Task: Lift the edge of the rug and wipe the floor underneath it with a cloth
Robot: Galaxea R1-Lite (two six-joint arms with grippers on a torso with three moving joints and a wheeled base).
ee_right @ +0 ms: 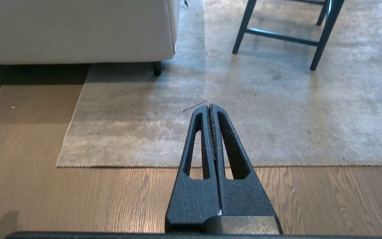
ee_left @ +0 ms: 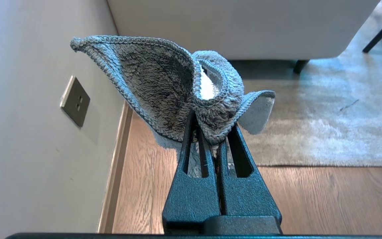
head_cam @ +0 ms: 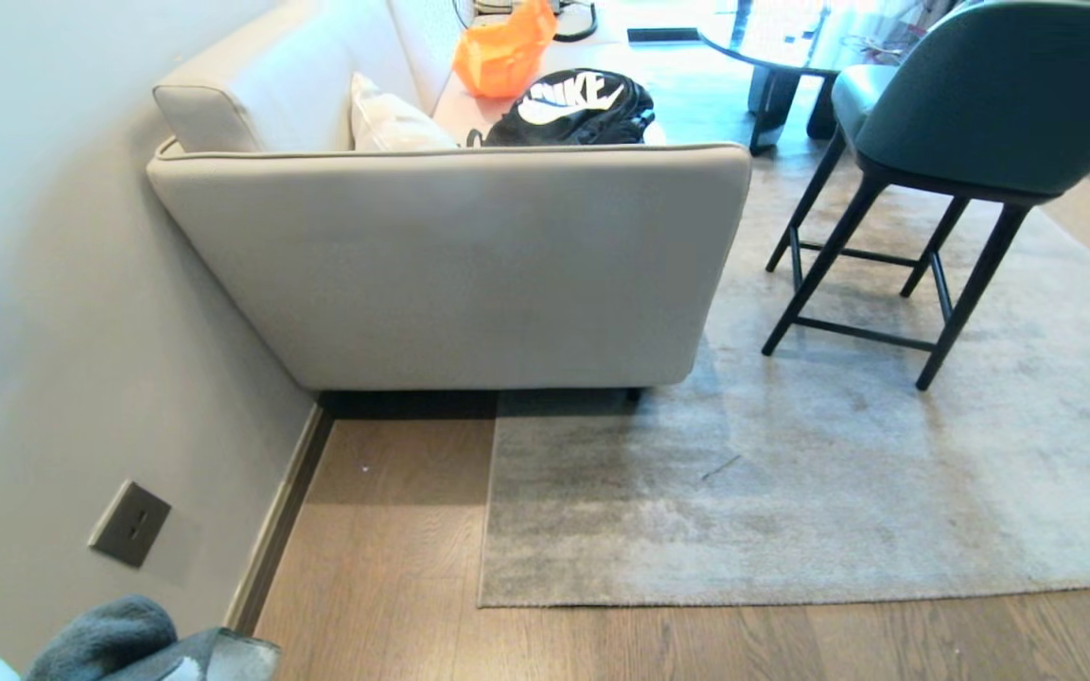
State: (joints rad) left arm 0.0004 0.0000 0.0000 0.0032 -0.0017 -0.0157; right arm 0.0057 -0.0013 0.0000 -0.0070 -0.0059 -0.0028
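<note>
Left gripper (ee_left: 216, 139) clamped on the cloth (ee_left: 164, 86), soft and floppy, bunched above the fingers; right gripper (ee_right: 212, 109) closed, empty, both held above the floor (ee_right: 78, 199). Ahead, the rug edge (head_cam: 696, 602) lies flat on the planks, corner (head_cam: 484, 600) nearest the wall. Rug looks thin, limp, probably light at the hem: pinch at the corner. Sofa (head_cam: 469, 265) and chair (head_cam: 980, 104) weigh down the far part.
</note>
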